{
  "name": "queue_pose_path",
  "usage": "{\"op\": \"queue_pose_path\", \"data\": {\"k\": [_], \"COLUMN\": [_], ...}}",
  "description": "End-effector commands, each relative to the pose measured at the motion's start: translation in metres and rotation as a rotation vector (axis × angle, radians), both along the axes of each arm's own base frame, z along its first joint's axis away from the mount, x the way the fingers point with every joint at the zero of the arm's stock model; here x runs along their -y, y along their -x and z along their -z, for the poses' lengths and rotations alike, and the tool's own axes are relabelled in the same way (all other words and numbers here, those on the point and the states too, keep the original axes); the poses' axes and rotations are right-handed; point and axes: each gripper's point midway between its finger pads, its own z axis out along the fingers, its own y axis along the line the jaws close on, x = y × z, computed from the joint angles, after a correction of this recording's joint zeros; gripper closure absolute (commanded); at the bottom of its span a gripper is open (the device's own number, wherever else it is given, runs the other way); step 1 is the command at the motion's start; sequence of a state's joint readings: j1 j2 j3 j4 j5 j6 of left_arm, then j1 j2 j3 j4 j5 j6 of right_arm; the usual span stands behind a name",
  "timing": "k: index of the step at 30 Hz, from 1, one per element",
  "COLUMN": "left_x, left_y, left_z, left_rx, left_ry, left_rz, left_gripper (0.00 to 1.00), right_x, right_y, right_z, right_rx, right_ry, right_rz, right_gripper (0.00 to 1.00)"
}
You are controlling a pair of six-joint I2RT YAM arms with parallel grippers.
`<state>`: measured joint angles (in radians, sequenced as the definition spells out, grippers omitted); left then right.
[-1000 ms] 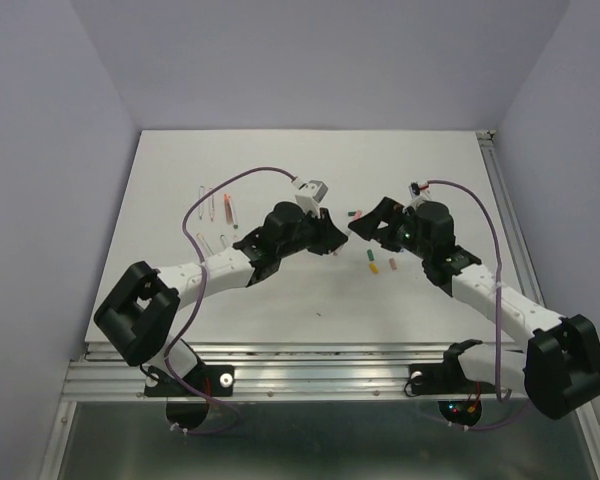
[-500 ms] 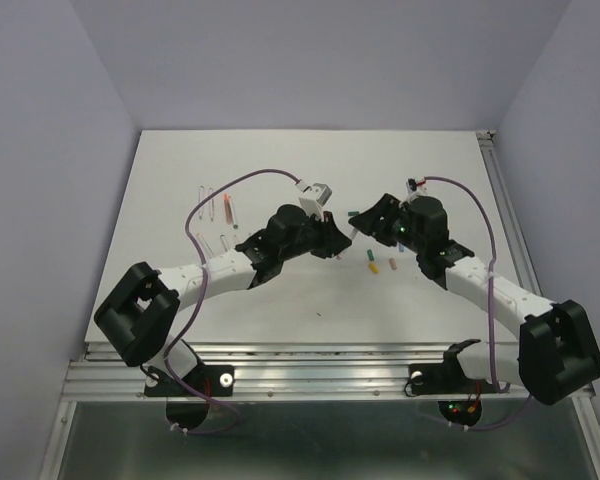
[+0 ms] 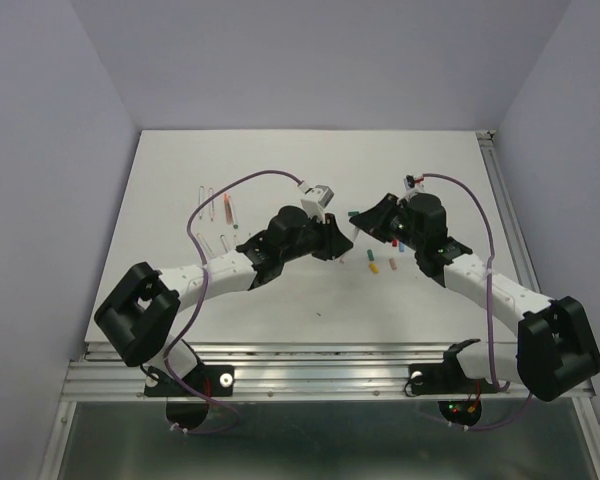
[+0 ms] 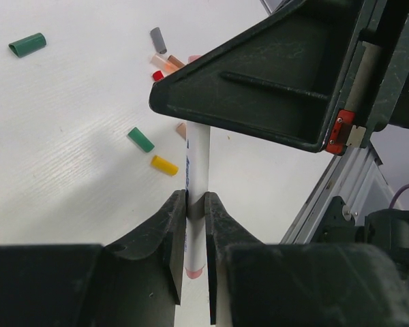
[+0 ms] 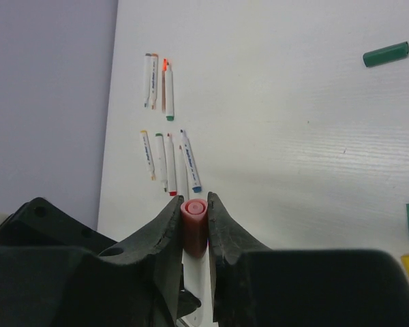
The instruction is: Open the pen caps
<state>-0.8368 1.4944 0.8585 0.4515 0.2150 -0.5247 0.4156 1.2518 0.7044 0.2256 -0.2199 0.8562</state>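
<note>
Since one second ago the right claw [image 5: 193, 201] has come in toward the left claw [image 4: 194, 197], and its jaws, which stood wide then, are now closed on the pink cap [image 5: 193, 228] at the end of the white pen [image 4: 197, 153]. The left claw has not changed: its two fingers press the barrel of this pen from both sides, and the barrel runs on past the fingertips until it goes under the black body of the right claw. From the right wrist the pink cap is seen from its round end, between the two fingertips and touching both, with a little white barrel showing below it. On the table [image 3: 280, 160], beyond the fingertips of the left claw and to their left, lie loose caps: a green cap [image 4: 141, 139] just beside a yellow cap [image 4: 164, 165], a grey cap [image 4: 159, 40] farther out, and a dark green cap [image 4: 27, 44] well apart at the far left. Beyond the fingertips of the right claw and slightly to the left lie the uncapped pens [image 5: 165, 157], in two small groups, one farther than the other
</note>
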Motion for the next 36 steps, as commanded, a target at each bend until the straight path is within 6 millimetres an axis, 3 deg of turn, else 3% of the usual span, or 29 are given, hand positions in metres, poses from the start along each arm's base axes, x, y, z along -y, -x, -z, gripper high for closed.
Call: {"op": "queue_pose_path", "data": {"k": [1, 3, 4, 11, 13, 15, 16, 18, 20, 24, 25, 27, 29, 30, 32, 34, 36], "left_x": [0.009, 0.009, 0.008, 0.010, 0.012, 0.013, 0.014, 0.014, 0.011, 0.004, -0.001, -0.005, -0.018, -0.024, -0.030, -0.039, -0.048], "left_y": [0.001, -0.001, -0.002, -0.007, -0.007, -0.007, -0.005, -0.004, -0.002, 0.016, 0.023, 0.041, 0.060, 0.077, 0.097, 0.122, 0.137], "left_z": [-0.032, -0.029, -0.030, -0.028, -0.024, -0.025, -0.025, -0.025, -0.023, -0.021, -0.009, -0.007, 0.008, 0.027, 0.029, 0.048, 0.053], "left_rx": [0.071, 0.075, 0.077, 0.100, 0.095, 0.093, 0.092, 0.092, 0.080, 0.059, 0.043, 0.018, -0.021, -0.076, -0.111, -0.187, -0.211], "left_ry": [0.067, 0.051, 0.048, 0.023, 0.015, 0.018, 0.019, 0.020, 0.021, 0.041, 0.024, 0.035, 0.026, 0.012, 0.036, 0.032, 0.047], "left_rz": [0.038, 0.034, 0.027, 0.031, 0.040, 0.046, 0.056, 0.058, 0.054, 0.062, 0.052, 0.053, 0.045, 0.042, 0.054, 0.052, 0.050], "left_gripper": [0.62, 0.39, 0.37, 0.36, 0.42, 0.54, 0.78, 1.00, 1.00, 1.00, 1.00, 1.00, 1.00, 1.00, 1.00, 1.00, 1.00], "right_x": [-0.010, -0.011, -0.013, -0.026, -0.029, -0.030, -0.030, -0.029, -0.026, -0.019, -0.012, -0.009, -0.003, 0.002, 0.008, 0.016, 0.020], "right_y": [-0.006, -0.005, -0.002, 0.012, 0.015, 0.016, 0.015, 0.011, 0.004, -0.022, -0.034, -0.051, -0.075, -0.095, -0.114, -0.135, -0.147], "right_z": [-0.036, -0.036, -0.036, -0.045, -0.047, -0.048, -0.049, -0.049, -0.044, -0.043, -0.042, -0.031, -0.046, -0.051, -0.053, -0.055, -0.055], "right_rx": [0.089, 0.084, 0.077, 0.078, 0.076, 0.079, 0.083, 0.093, 0.090, 0.110, 0.116, 0.113, 0.157, 0.166, 0.173, 0.180, 0.186], "right_ry": [-0.036, -0.041, -0.047, -0.100, -0.109, -0.116, -0.116, -0.100, -0.075, -0.024, -0.003, 0.051, 0.098, 0.120, 0.165, 0.211, 0.231], "right_rz": [-0.035, -0.041, -0.055, -0.145, -0.170, -0.175, -0.169, -0.156, -0.131, -0.033, 0.023, 0.065, 0.136, 0.191, 0.246, 0.313, 0.339], "right_gripper": [0.98, 0.99, 0.99, 0.99, 0.99, 0.99, 0.99, 0.99, 0.99, 0.99, 0.99, 0.99, 0.99, 0.99, 0.99, 0.99, 0.99]}}
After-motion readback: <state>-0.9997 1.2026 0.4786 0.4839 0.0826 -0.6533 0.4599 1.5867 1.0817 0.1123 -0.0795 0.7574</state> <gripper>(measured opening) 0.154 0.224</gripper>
